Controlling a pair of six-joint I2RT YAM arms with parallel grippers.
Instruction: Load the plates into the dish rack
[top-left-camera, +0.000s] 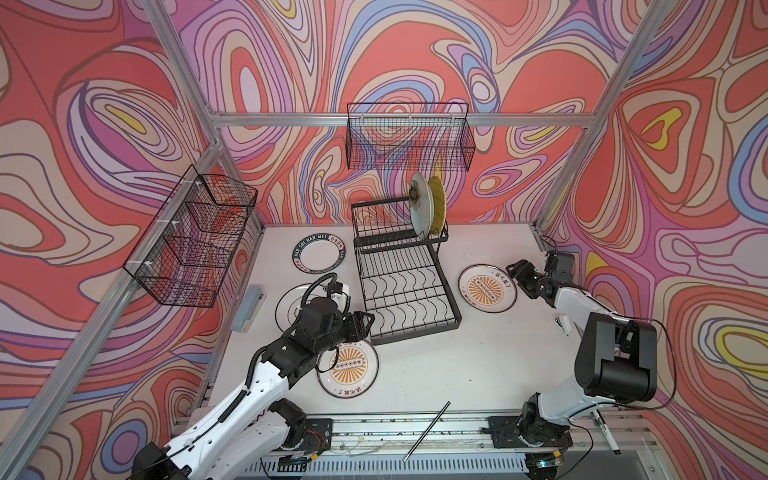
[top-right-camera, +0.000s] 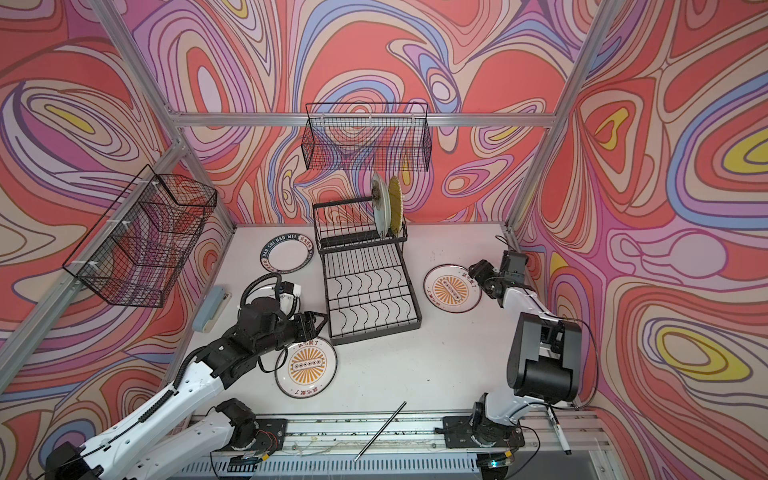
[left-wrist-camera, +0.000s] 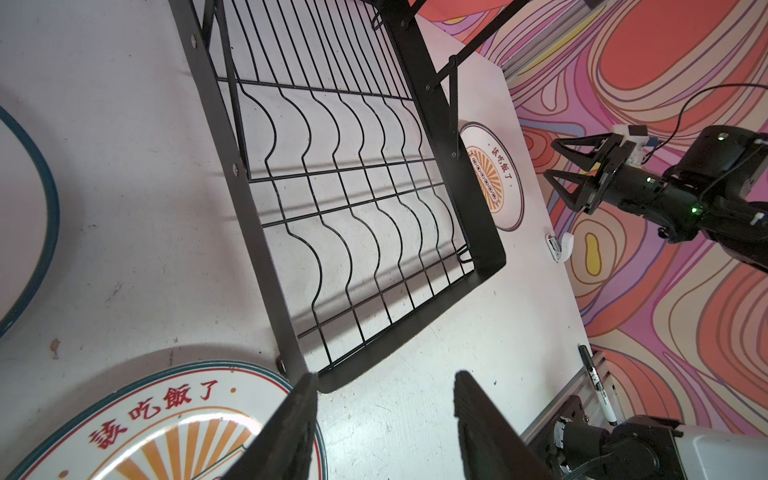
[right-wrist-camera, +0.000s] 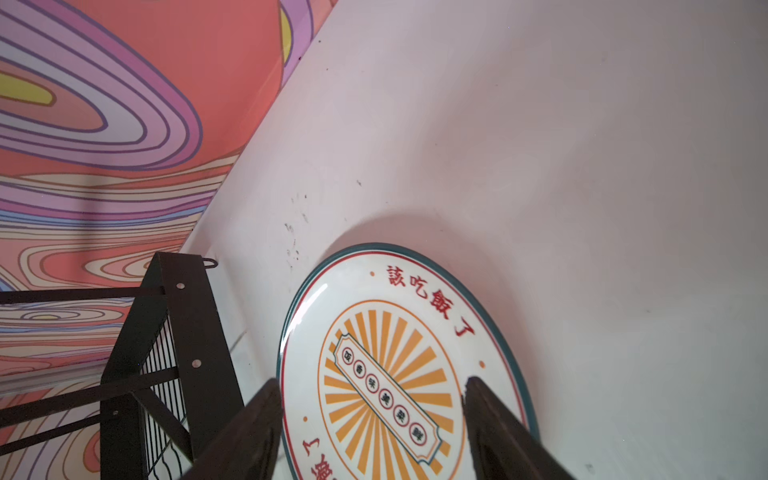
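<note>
The dish rack (top-left-camera: 415, 331) stood mid-frame in both top views, with the pale green plate (top-left-camera: 419, 208) and yellow plate (top-left-camera: 439, 203) on edge in its upper tier. Four plates lay flat on the table (top-left-camera: 478, 365).

The left gripper (left-wrist-camera: 384, 386) was parted and held nothing. In the left wrist view one finger overlapped the rim of the lower sunburst plate (left-wrist-camera: 166, 424) at lower left.

The right gripper (right-wrist-camera: 374, 386) was parted wide and empty. The right-hand sunburst plate (right-wrist-camera: 395, 353) lay directly ahead between its fingers, and no contact was evident.

Judgement: each arm was nearest its own sunburst plate. Both plates lay flat, so either would need a rim grip.
</note>
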